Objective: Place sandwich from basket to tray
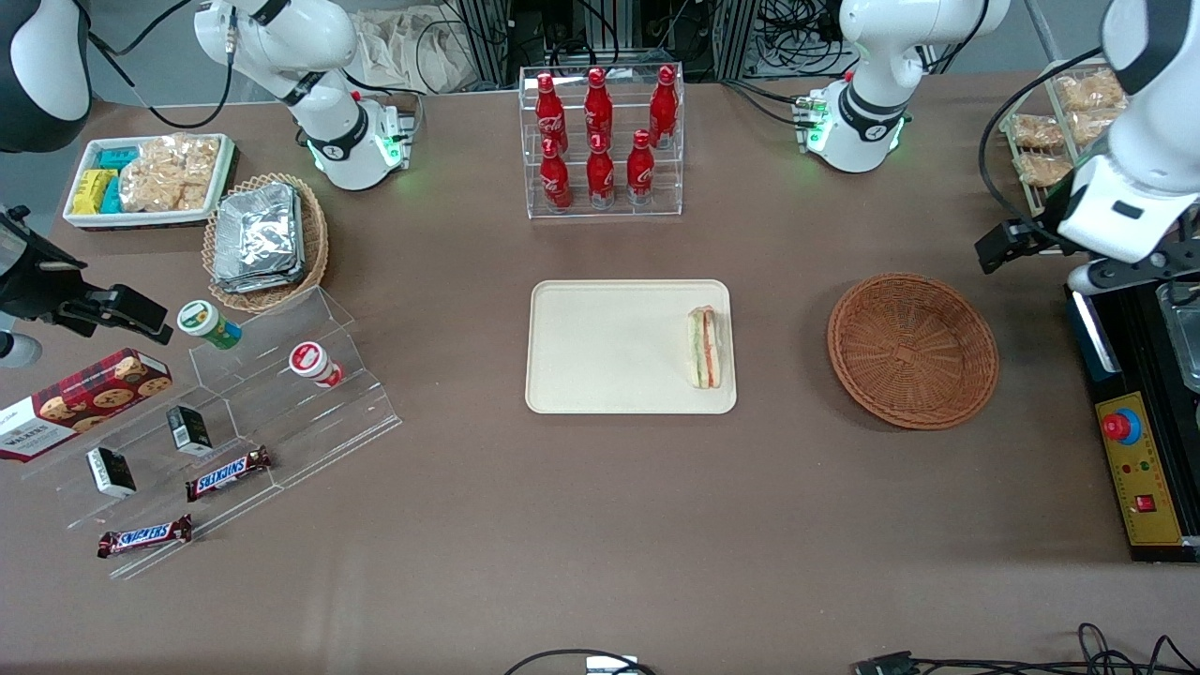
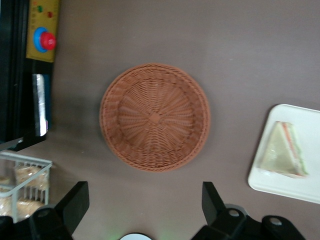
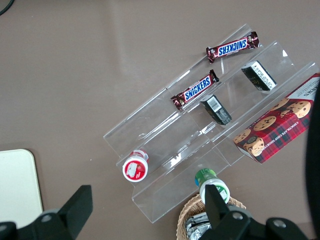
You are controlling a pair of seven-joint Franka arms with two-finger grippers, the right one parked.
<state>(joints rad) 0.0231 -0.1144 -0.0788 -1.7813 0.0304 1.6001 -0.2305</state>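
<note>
Black fingers (image 2: 75, 202) of the gripper (image 2: 145, 207) spread wide, holding nothing, above the basket (image 2: 154, 117); sandwich (image 1: 705, 348) on tray (image 1: 609, 347), well apart.

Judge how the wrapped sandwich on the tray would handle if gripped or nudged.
The sandwich looks soft, so it would probably squash. Its clear wrap seems likely to slip. Lying flat on the tray, it should slide, not roll. The gripper is open above the basket.

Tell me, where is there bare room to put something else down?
Most of the tray is bare, beside the sandwich. The basket holds nothing; the gripper hangs open above it. The bottle rack is crowded.
</note>
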